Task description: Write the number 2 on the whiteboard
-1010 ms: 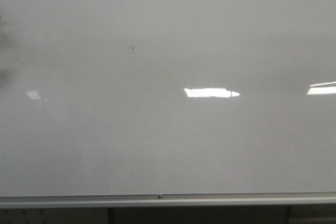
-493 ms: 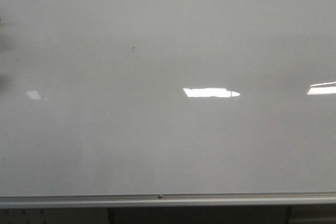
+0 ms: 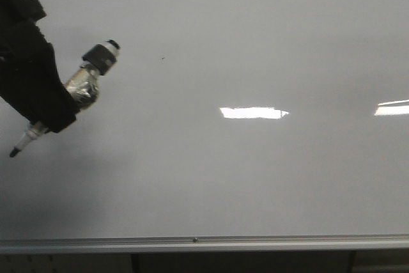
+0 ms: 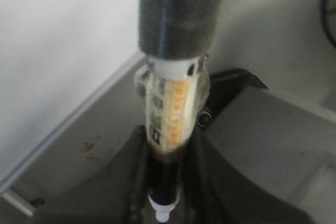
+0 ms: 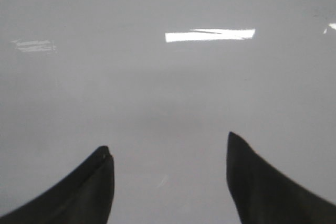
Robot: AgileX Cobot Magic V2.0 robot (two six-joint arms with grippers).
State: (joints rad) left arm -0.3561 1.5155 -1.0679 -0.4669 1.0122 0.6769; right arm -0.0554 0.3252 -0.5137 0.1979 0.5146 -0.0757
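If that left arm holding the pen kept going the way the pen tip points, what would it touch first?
Probably the whiteboard: the marker in the left gripper points down-left at bare board, though the remaining gap is unclear.

glossy grey-white whiteboard [image 3: 255, 177], upright, silver bottom rail, no digit visible

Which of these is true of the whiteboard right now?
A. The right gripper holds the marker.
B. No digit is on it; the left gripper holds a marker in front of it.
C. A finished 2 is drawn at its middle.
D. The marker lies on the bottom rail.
B. The whiteboard bears only a tiny speck, and the left gripper is shut on the marker; the right gripper is open and empty.
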